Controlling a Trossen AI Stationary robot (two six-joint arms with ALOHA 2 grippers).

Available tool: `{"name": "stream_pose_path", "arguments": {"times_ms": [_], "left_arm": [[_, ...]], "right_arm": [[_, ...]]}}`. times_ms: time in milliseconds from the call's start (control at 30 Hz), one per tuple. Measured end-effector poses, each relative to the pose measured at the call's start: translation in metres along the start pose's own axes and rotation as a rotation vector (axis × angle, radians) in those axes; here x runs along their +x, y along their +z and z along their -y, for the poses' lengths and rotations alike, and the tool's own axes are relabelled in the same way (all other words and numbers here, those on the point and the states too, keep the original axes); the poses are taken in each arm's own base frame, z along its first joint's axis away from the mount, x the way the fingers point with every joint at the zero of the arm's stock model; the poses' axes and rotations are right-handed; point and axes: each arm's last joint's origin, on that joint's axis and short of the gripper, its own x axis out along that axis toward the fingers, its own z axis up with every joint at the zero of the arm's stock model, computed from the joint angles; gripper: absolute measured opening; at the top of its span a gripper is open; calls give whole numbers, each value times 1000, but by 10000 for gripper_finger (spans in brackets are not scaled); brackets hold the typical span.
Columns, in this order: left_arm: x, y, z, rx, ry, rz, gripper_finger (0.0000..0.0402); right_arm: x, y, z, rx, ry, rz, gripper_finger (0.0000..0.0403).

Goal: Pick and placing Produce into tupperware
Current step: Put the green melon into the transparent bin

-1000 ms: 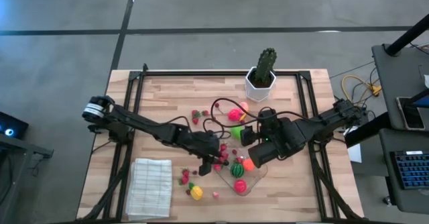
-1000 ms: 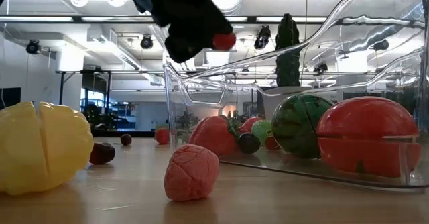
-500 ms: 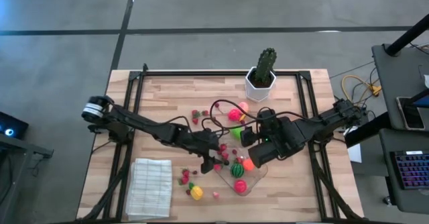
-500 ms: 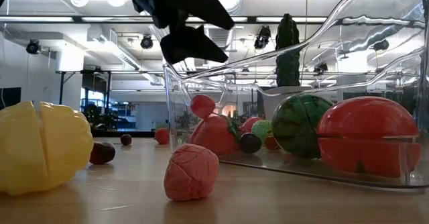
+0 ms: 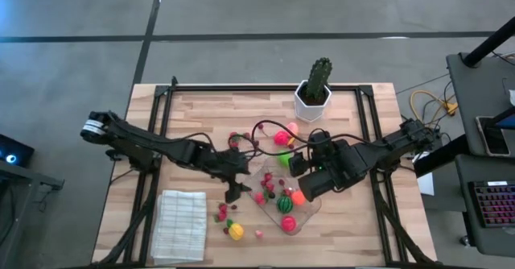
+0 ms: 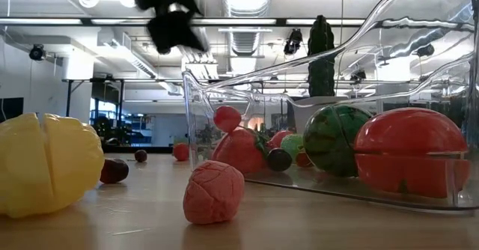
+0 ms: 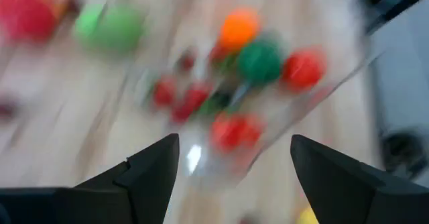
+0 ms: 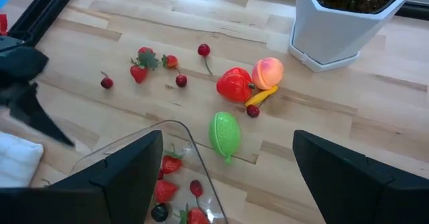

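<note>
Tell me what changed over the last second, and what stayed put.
The left gripper opened and let go of a small red berry, which dropped into the tupperware; the arm then drew back from over the rim towards its own side. The right gripper stayed open at the tupperware. The loose fruit, the cactus and the cloth did not move.
</note>
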Motion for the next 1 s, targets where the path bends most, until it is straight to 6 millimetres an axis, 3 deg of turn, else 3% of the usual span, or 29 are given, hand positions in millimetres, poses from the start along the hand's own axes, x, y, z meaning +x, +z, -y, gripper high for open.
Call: {"name": "stream_pose_path", "arguments": {"times_ms": [267, 433, 700, 800, 1000], "left_arm": [[-19, -44, -17, -37, 87, -244, 271], [-34, -52, -22, -86, 82, -209, 271], [-49, -61, -36, -108, 126, -129, 271], [-49, -68, -42, -131, 139, -134, 271], [-49, -77, -46, -150, 124, -152, 271]], "right_arm": [[0, 0, 0, -39, 1, -2, 325], [-1, -2, 1, -192, 8, -83, 325], [-3, -3, 2, -136, 19, -83, 325], [0, -4, 10, -140, -1, -102, 325], [4, -8, 46, -65, 25, -133, 325]]}}
